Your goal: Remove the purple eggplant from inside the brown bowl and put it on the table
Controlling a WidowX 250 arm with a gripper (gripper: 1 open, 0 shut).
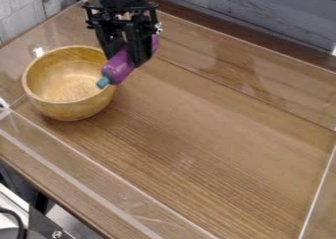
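Holding purple eggplant [118,65] w/ gripper [128,52] above right rim of brown bowl [66,82], bowl's inside bare

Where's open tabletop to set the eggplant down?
The gripper holds the purple eggplant at the brown bowl's right rim. The table is bare from there to the clear walls. Crowded only at the bowl, far left.

claw [125,54] gripping purple eggplant [120,66], over brown bowl [53,103] rim

Even, bright light; soft glare streaks the glossy table [223,135]; picture small and slightly soft.
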